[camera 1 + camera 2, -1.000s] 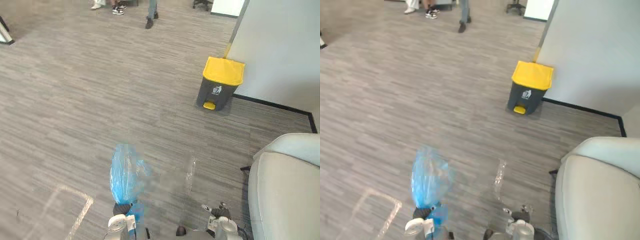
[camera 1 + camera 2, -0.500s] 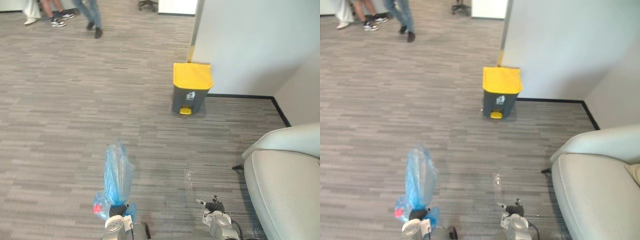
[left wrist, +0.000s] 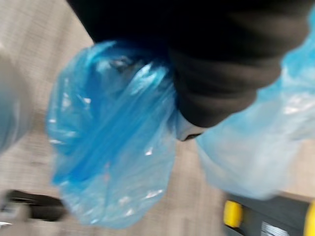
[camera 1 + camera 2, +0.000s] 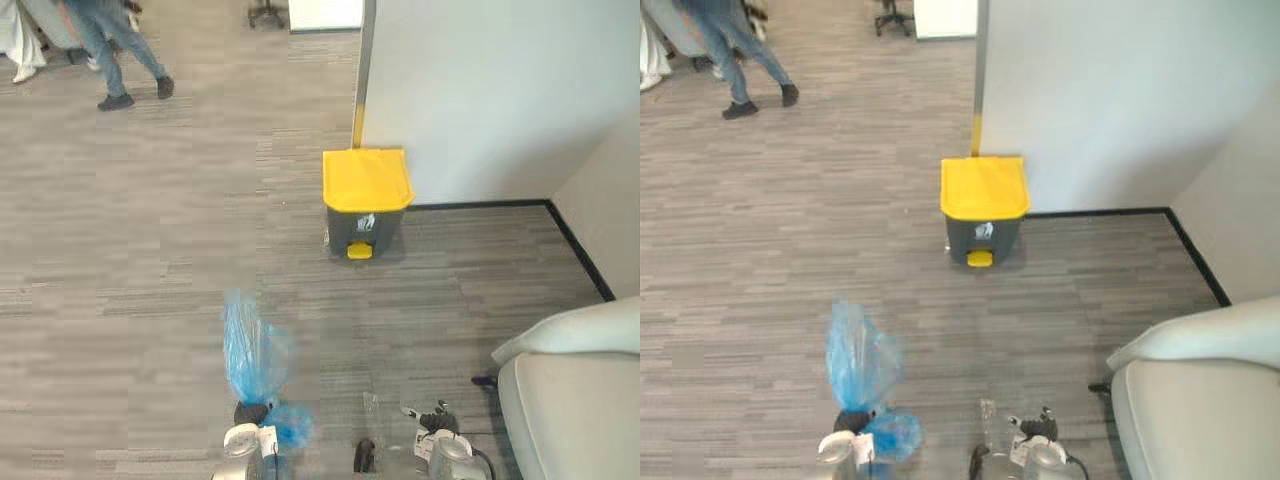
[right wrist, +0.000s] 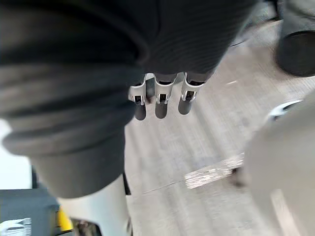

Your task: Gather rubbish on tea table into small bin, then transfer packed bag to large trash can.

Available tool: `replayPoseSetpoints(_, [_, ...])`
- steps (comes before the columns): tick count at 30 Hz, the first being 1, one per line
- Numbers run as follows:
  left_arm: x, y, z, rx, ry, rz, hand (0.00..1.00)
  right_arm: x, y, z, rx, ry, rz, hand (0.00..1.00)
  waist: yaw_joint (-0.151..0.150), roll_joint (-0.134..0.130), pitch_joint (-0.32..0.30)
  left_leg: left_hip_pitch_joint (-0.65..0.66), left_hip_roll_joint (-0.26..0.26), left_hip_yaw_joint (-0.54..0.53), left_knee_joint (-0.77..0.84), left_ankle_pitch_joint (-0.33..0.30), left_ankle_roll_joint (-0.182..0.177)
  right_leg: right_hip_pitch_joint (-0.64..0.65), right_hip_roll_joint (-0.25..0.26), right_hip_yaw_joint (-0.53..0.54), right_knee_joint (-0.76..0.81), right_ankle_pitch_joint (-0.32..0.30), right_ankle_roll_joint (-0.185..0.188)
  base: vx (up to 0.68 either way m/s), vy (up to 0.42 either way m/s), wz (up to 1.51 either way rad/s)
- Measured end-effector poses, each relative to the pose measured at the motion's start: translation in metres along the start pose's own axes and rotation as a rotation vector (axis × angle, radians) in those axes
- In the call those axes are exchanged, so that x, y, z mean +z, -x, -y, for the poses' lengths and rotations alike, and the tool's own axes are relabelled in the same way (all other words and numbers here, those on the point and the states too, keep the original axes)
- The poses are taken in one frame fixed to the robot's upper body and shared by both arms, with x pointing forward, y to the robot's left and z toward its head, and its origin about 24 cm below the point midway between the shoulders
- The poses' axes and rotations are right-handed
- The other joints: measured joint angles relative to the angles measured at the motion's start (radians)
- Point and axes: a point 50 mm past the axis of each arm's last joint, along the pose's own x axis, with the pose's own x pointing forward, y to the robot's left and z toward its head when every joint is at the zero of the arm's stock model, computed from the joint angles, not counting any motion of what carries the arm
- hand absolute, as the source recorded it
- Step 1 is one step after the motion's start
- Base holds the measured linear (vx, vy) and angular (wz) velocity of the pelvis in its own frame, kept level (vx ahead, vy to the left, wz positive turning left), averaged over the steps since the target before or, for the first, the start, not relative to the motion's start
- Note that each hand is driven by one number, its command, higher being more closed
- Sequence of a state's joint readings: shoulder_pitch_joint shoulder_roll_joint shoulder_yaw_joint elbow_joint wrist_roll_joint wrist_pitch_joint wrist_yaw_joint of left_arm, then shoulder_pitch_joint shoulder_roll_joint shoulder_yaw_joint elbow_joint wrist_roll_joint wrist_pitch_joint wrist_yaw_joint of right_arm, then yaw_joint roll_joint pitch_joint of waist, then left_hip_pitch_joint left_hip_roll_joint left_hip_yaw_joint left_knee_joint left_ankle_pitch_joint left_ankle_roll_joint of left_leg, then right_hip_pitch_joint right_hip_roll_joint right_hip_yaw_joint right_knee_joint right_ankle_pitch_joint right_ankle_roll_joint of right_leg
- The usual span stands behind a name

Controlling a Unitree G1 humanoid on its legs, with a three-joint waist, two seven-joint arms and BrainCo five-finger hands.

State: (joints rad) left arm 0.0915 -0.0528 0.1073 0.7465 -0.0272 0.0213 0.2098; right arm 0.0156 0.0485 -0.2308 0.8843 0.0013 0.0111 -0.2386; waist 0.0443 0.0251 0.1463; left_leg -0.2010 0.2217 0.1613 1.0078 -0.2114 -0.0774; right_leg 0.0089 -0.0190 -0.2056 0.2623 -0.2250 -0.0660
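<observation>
A blue plastic bag (image 4: 250, 350) of rubbish sticks up from my left hand (image 4: 250, 415) at the bottom of the left eye view, its bunched neck in the fist and a puff of film (image 4: 291, 425) beside it. In the left wrist view the bag (image 3: 113, 137) bulges past the dark cover of the left hand (image 3: 211, 64). A dark grey pedal bin with a yellow lid (image 4: 366, 200) stands shut against the white wall, well ahead of the bag. My right hand (image 4: 435, 418) hangs low at the right; its fingers (image 5: 158, 98) are relaxed and hold nothing.
A white wall (image 4: 480, 90) with a black skirting runs behind the bin. A pale sofa (image 4: 580, 390) fills the lower right corner. A person (image 4: 110, 50) walks across the grey wood-pattern floor at the far left.
The camera has swung right and moved forward, so the yellow-lidded bin now sits near the middle and closer. The bag stays in my left hand. The person has walked left.
</observation>
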Motion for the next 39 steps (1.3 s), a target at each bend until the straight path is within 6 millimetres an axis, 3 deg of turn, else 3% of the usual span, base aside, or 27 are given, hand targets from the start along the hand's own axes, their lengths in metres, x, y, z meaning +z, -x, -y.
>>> replayPoseSetpoints(3, [0.000, 0.001, -0.002, 0.007, 0.012, 0.006, 1.00, -0.001, 0.001, -0.002, 0.002, -0.005, -0.009, 0.00, 0.019, -0.009, 0.000, -0.063, -0.006, 0.048, -0.244, -0.035, 0.019, 0.064, -0.020, 0.034, -0.036, -0.007, 0.019, 0.44, 0.161, -0.57])
replayPoseSetpoints(4, [0.001, 0.001, -0.003, 0.012, 0.018, 0.010, 1.00, -0.002, 0.001, -0.003, 0.002, -0.010, -0.012, 0.00, 0.020, -0.014, 0.003, -0.079, -0.026, 0.047, -0.406, -0.025, 0.023, 0.088, -0.040, 0.052, -0.048, -0.020, 0.052, 0.43, 0.246, -0.44])
replayPoseSetpoints(5, [-0.001, 0.002, -0.003, 0.010, 0.016, 0.005, 1.00, -0.004, 0.002, -0.003, -0.003, -0.014, -0.017, 0.00, 0.020, -0.006, -0.008, -0.074, -0.048, 0.018, -0.596, 0.055, 0.024, 0.100, -0.050, 0.069, -0.050, -0.037, 0.084, 0.40, 0.276, -0.46])
replayPoseSetpoints(6, [-0.003, 0.002, -0.004, 0.015, 0.018, -0.002, 1.00, -0.005, 0.002, -0.002, -0.007, -0.020, -0.025, 0.00, 0.023, -0.015, -0.014, -0.065, -0.068, 0.017, -0.607, 0.097, 0.012, 0.101, -0.062, 0.091, -0.052, -0.050, 0.107, 0.39, 0.277, -0.28])
replayPoseSetpoints(7, [0.000, 0.000, -0.008, 0.033, 0.028, 0.004, 1.00, -0.007, 0.002, -0.003, 0.002, -0.004, -0.033, 0.00, 0.019, -0.045, -0.029, -0.042, -0.111, 0.040, -0.650, 0.099, 0.026, 0.103, -0.097, 0.118, -0.069, -0.035, 0.109, 0.38, 0.268, -0.10])
replayPoseSetpoints(9, [0.004, -0.001, -0.006, 0.027, 0.029, 0.017, 1.00, -0.006, 0.002, -0.002, -0.009, -0.021, -0.031, 0.00, 0.020, -0.055, -0.036, -0.039, -0.124, 0.069, -0.642, 0.071, 0.053, 0.100, -0.118, 0.143, -0.075, 0.010, 0.117, 0.36, 0.256, -0.16])
replayPoseSetpoints(11, [0.000, -0.001, -0.006, 0.028, 0.024, -0.005, 1.00, 0.000, 0.001, -0.005, -0.002, -0.023, -0.012, 0.00, 0.043, -0.057, -0.036, 0.015, -0.137, 0.125, -0.657, 0.038, 0.074, 0.090, -0.143, 0.190, -0.024, 0.048, 0.153, 0.29, 0.229, -0.60])
replayPoseSetpoints(12, [-0.001, 0.000, -0.006, 0.028, 0.022, -0.011, 1.00, 0.001, 0.001, -0.005, -0.001, -0.023, -0.010, 0.00, 0.045, -0.056, -0.036, 0.049, -0.144, 0.139, -0.679, 0.030, 0.076, 0.070, -0.152, 0.203, 0.038, 0.052, 0.157, 0.30, 0.224, -0.55])
replayPoseSetpoints(14, [-0.006, 0.001, -0.007, 0.023, -0.005, -0.022, 1.00, -0.003, 0.002, -0.003, -0.002, -0.015, -0.018, 0.00, 0.044, -0.044, -0.032, 0.136, -0.156, 0.156, -0.732, 0.003, 0.081, -0.064, -0.163, 0.233, 0.363, 0.104, 0.207, 0.24, 0.165, -0.31])
replayPoseSetpoints(15, [-0.008, 0.001, -0.009, 0.029, -0.011, -0.034, 1.00, -0.009, 0.003, 0.000, -0.005, -0.007, -0.031, 0.00, 0.037, -0.034, -0.022, 0.191, -0.164, 0.158, -0.753, -0.023, 0.080, -0.158, -0.168, 0.234, 0.565, 0.091, 0.195, 0.17, 0.086, -0.11])
replayPoseSetpoints(18, [-0.014, 0.001, -0.013, 0.040, -0.022, -0.059, 1.00, -0.010, 0.004, 0.001, -0.003, -0.002, -0.024, 0.00, 0.013, -0.041, -0.023, 0.273, -0.169, 0.162, -0.783, -0.050, 0.073, -0.274, -0.168, 0.148, 0.650, 0.020, 0.161, 0.25, 0.034, 0.01])
replayPoseSetpoints(19, [-0.015, 0.001, -0.013, 0.040, -0.023, -0.064, 1.00, -0.009, 0.004, 0.001, -0.003, -0.003, -0.020, 0.00, 0.007, -0.044, -0.023, 0.295, -0.169, 0.163, -0.798, -0.051, 0.072, -0.291, -0.165, 0.116, 0.628, 0.001, 0.149, 0.30, -0.050, 0.05])
replayPoseSetpoints(21, [-0.014, 0.000, -0.009, 0.031, -0.022, -0.067, 1.00, -0.007, 0.004, 0.001, -0.004, -0.010, -0.011, 0.00, -0.001, -0.044, -0.022, 0.350, -0.154, 0.150, -0.834, -0.062, 0.053, -0.332, -0.114, 0.043, 0.421, -0.006, 0.130, 0.38, -0.117, 0.18])
replayPoseSetpoints(23, [-0.016, -0.001, -0.009, 0.029, -0.025, -0.076, 1.00, -0.008, 0.003, 0.002, -0.009, -0.016, -0.021, 0.00, -0.006, -0.049, -0.025, 0.358, -0.154, 0.122, -0.836, -0.071, 0.037, -0.319, -0.071, 0.063, 0.242, 0.055, 0.106, 0.29, -0.124, 0.42])
replayPoseSetpoints(24, [-0.017, -0.001, -0.011, 0.029, -0.028, -0.084, 1.00, -0.014, 0.004, 0.002, -0.010, -0.026, -0.046, 0.00, -0.015, -0.066, -0.025, 0.365, -0.167, 0.084, -0.831, -0.082, 0.021, -0.306, -0.061, 0.081, 0.171, 0.113, 0.074, 0.41, -0.170, 0.51])
replayPoseSetpoints(25, [-0.018, -0.001, -0.002, 0.016, -0.006, -0.098, 1.00, -0.007, 0.000, 0.012, -0.040, -0.022, -0.027, 0.00, -0.015, -0.022, -0.027, 0.377, -0.134, 0.037, -0.818, -0.086, 0.009, -0.280, -0.043, 0.053, 0.184, 0.105, 0.051, 0.49, -0.209, 0.42])
replayPoseSetpoints(27, [-0.018, 0.000, 0.001, 0.003, -0.017, -0.092, 1.00, -0.005, -0.002, 0.012, -0.047, -0.024, -0.031, 0.00, -0.007, -0.006, -0.028, 0.355, -0.110, 0.013, -0.734, -0.086, 0.007, -0.255, -0.034, 0.033, 0.179, 0.058, 0.042, 0.42, -0.205, 0.23])
replayPoseSetpoints(28, [-0.015, -0.001, 0.002, 0.001, -0.016, -0.083, 1.00, -0.009, -0.001, 0.011, -0.042, -0.024, -0.046, 0.00, -0.009, 0.002, -0.025, 0.302, -0.089, -0.005, -0.609, -0.081, -0.001, -0.217, -0.027, 0.012, 0.151, 0.046, 0.040, 0.31, -0.202, 0.36])
replayPoseSetpoints(29, [-0.013, -0.002, 0.002, -0.001, -0.019, -0.075, 1.00, -0.008, -0.001, 0.010, -0.038, -0.013, -0.045, 0.00, -0.009, 0.004, -0.024, 0.223, -0.063, -0.018, -0.435, -0.043, -0.045, -0.174, -0.016, 0.006, 0.110, 0.037, 0.037, 0.30, -0.192, 0.34])
replayPoseSetpoints(31, [-0.011, -0.001, 0.001, 0.002, -0.015, -0.061, 1.00, -0.010, -0.001, 0.008, -0.030, -0.007, -0.048, 0.00, -0.002, 0.004, -0.017, 0.128, -0.018, -0.009, -0.219, -0.031, -0.043, -0.091, -0.003, 0.000, 0.047, 0.032, 0.028, 0.34, -0.102, 0.05])
replayPoseSetpoints(32, [-0.012, 0.000, -0.002, 0.007, -0.011, -0.058, 1.00, -0.013, 0.000, 0.008, -0.030, -0.008, -0.059, 0.00, 0.004, -0.002, -0.015, 0.100, -0.007, 0.015, -0.201, -0.048, -0.025, -0.043, 0.001, -0.001, 0.013, 0.032, 0.027, 0.33, -0.037, -0.08])
replayPoseSetpoints(33, [-0.011, 0.000, -0.001, 0.007, -0.010, -0.055, 1.00, -0.014, 0.001, 0.008, -0.031, -0.008, -0.064, 0.00, 0.006, -0.005, -0.016, 0.088, -0.005, 0.035, -0.214, -0.056, -0.012, -0.025, 0.001, 0.001, 0.000, 0.032, 0.027, 0.26, 0.010, -0.17])
replayPoseSetpoints(36, [-0.011, 0.000, -0.002, 0.009, -0.008, -0.053, 1.00, -0.011, 0.000, 0.006, -0.027, -0.011, -0.058, 0.00, 0.013, -0.002, -0.021, 0.055, -0.028, 0.078, -0.476, -0.059, 0.015, 0.009, -0.008, 0.037, -0.039, 0.036, 0.035, 0.21, 0.083, -0.39])
replayPoseSetpoints(37, [-0.011, 0.001, -0.002, 0.008, -0.009, -0.054, 1.00, -0.011, 0.000, 0.006, -0.026, -0.012, -0.057, 0.00, 0.014, -0.001, -0.023, 0.058, -0.042, 0.074, -0.587, -0.027, 0.027, 0.014, -0.011, 0.050, -0.046, 0.038, 0.047, 0.28, 0.174, -0.48])
replayPoseSetpoints(38, [-0.013, 0.001, 0.000, 0.005, -0.006, -0.061, 1.00, -0.011, 0.000, 0.006, -0.028, -0.011, -0.058, 0.00, 0.016, 0.012, -0.031, 0.067, -0.060, 0.058, -0.709, 0.089, 0.003, 0.013, -0.009, 0.074, -0.045, 0.035, 0.071, 0.26, 0.171, -0.48])
replayPoseSetpoints(39, [-0.013, 0.001, -0.003, 0.015, -0.007, -0.064, 1.00, -0.014, 0.001, 0.007, -0.032, -0.017, -0.067, 0.00, 0.017, -0.007, -0.040, 0.088, -0.080, 0.070, -0.733, 0.094, 0.013, 0.014, -0.022, 0.095, -0.049, 0.035, 0.087, 0.31, 0.184, -0.35])
